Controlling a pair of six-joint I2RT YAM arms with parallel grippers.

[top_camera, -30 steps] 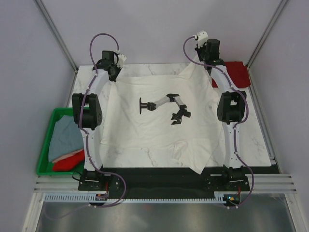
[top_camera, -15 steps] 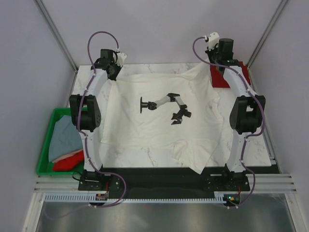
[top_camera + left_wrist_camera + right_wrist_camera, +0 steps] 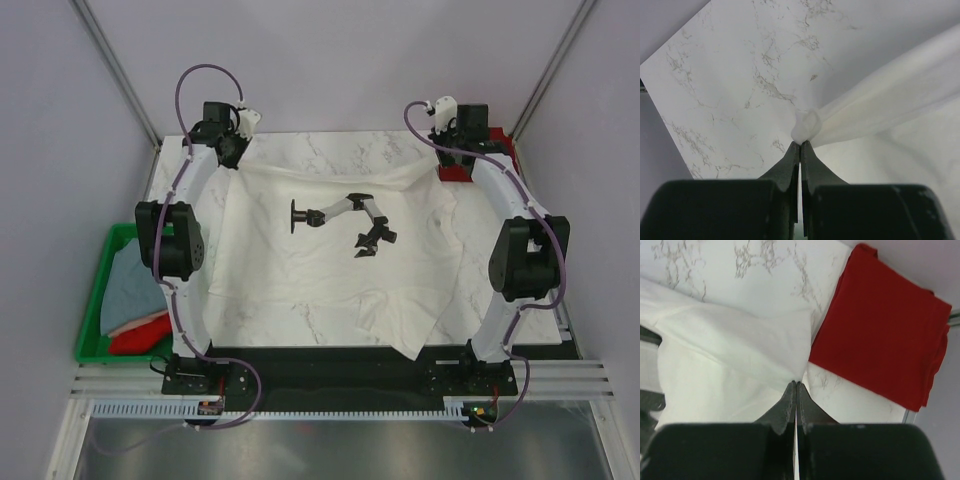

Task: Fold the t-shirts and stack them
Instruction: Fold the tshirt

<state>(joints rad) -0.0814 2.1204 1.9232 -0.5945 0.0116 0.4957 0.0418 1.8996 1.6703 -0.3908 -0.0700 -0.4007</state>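
Note:
A large white t-shirt (image 3: 330,260) with a black chest print (image 3: 345,222) lies spread over the marble table (image 3: 310,145). My left gripper (image 3: 232,150) is shut on its far left corner, a bunched knot of cloth (image 3: 807,125) at my fingertips. At the far right my right gripper (image 3: 447,155) is shut on the other far corner (image 3: 800,372). Between the two the far hem hangs slack. A folded dark red t-shirt (image 3: 885,335) lies at the far right corner, partly hidden by my right arm in the top view. Grey-blue (image 3: 130,285) and bright red (image 3: 140,333) t-shirts lie in the crate.
A green plastic crate (image 3: 95,300) stands off the table's left edge, near side. One near corner of the white shirt hangs over the table's front edge (image 3: 415,345). Grey walls close in behind and on both sides.
Both arms have spread outward, the right gripper going right and the left slightly left, the shirt's far hem hanging slack between them. The right arm's elbow has swung far to the right.

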